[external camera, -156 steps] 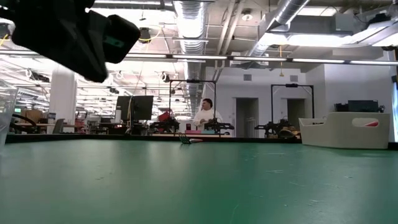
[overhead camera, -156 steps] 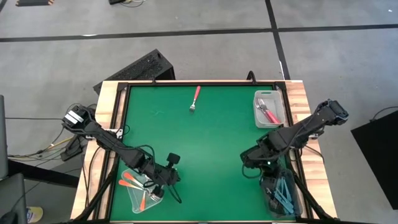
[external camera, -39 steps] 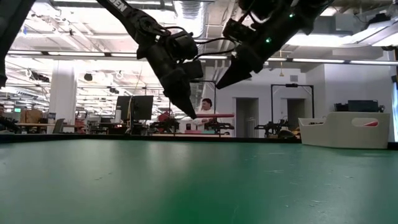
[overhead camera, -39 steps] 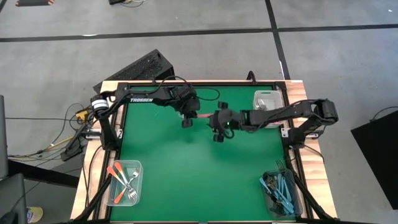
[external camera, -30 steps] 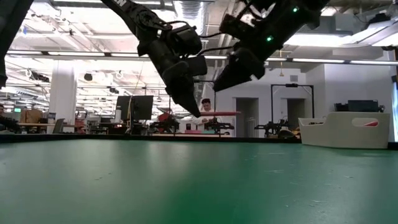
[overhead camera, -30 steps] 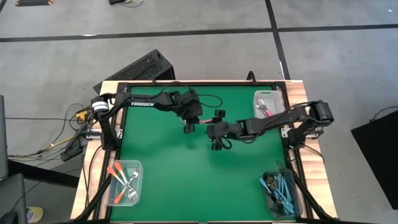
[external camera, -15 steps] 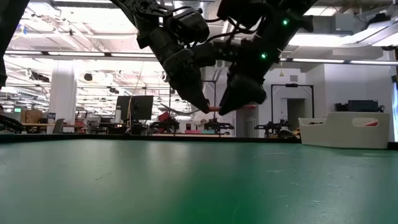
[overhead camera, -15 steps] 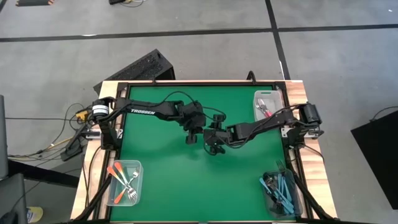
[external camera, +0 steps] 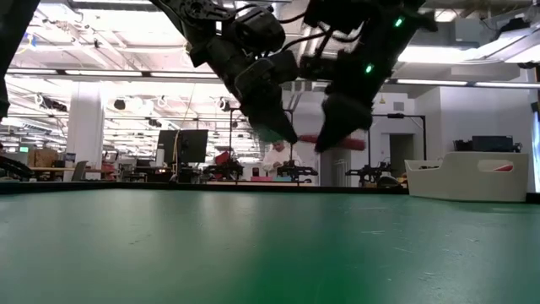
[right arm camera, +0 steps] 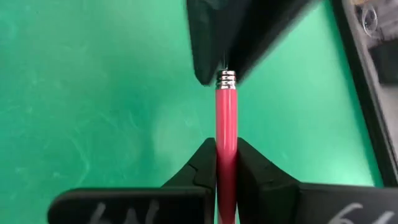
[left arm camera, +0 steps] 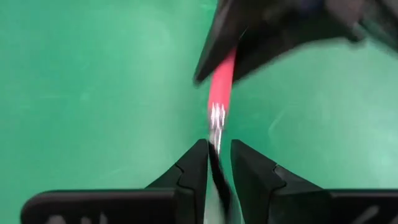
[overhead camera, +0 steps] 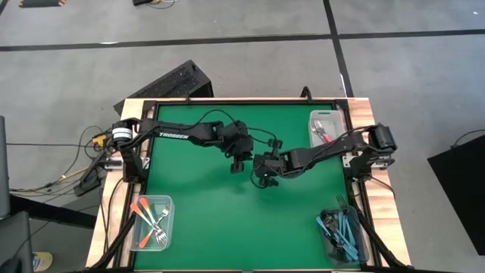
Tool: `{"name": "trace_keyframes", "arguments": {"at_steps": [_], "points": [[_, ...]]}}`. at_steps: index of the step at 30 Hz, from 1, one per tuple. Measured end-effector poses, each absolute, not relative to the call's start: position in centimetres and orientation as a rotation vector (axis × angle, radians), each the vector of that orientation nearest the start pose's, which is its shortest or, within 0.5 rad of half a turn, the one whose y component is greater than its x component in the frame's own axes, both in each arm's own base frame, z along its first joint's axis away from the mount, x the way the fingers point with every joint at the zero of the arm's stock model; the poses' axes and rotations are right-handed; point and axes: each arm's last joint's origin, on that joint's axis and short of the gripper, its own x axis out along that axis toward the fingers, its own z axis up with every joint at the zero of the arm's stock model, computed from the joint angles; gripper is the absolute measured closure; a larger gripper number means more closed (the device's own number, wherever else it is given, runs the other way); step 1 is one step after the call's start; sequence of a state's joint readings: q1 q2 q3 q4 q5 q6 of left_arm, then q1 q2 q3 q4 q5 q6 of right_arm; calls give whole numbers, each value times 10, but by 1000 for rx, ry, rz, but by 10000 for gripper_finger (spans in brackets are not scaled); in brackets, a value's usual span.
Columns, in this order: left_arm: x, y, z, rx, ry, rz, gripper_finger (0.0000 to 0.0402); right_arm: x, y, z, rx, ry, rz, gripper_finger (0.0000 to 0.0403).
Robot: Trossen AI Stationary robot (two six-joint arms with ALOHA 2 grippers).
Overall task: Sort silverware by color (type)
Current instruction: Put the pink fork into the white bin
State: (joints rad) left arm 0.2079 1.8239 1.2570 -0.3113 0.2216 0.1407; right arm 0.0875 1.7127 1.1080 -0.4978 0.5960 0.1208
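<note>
Low view is showing the handover under way mid-air above the green table point(overhead camera: 189, 189): the right gripper point(external camera: 337, 135), having moved in, is now clamping the pink-red plastic-handled fork point(right arm camera: 226, 124), while the left gripper point(left arm camera: 214, 163) has let go of its silver tines.

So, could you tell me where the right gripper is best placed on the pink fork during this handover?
On the pink handle, from the free end. The left gripper is part open around the metal tine end, so the pink fork offers only its handle, which the right gripper clamps.

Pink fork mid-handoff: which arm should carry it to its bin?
Right, probably. Right tool grips the pink fork's handle, and the bin with pink forks sits on the right arm's side. Left tool has let go of the tines.
</note>
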Motion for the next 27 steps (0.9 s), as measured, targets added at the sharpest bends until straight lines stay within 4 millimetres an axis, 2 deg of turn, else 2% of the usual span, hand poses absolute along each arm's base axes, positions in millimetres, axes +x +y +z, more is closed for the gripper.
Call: {"name": "trace_keyframes", "arguments": {"at_steps": [2,5,8,13,15,18,24,27], "points": [[376,78,209,-42,850,-38,339,324,8,198,-201,1054,-562,361],[370,86,227,-26,797,0,328,308,1,212,-86,1074,-650,361],[357,88,241,-38,797,1,316,285,-11,225,-15,1106,-812,361],[341,85,272,16,691,9,303,245,-28,243,92,1140,-1111,361],[332,83,269,27,648,16,301,229,-35,247,151,1145,-1211,360],[312,78,254,14,603,29,301,208,-42,243,202,1130,-1296,359],[264,71,237,-38,459,93,301,174,-54,222,310,1164,-1372,358],[246,66,241,-42,366,107,301,161,-63,213,377,1216,-1377,357]]}}
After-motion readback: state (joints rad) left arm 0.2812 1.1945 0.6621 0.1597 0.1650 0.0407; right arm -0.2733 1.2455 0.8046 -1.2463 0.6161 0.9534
